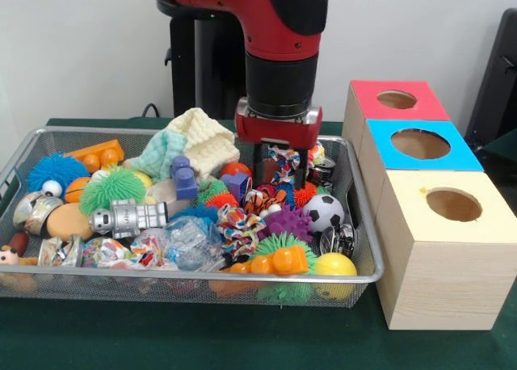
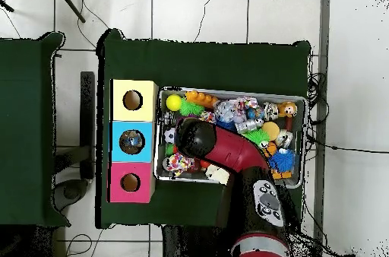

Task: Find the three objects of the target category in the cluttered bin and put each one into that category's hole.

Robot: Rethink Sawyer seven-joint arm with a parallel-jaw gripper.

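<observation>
So the gripper hangs over the wire bin, fingers spread around a colourful knotted rope toy right under it. Can't tell if it's squeezed yet. The three-hole box sits just beside the bin.

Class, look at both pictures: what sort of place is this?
Probably a robotics lab: a red arm over a mesh bin of toys, three colour-topped boxes with holes, and cables across a tiled floor.

My wire bin brims with mixed toys; three wooden boxes, yellow, blue, red-topped, flank its side.
</observation>
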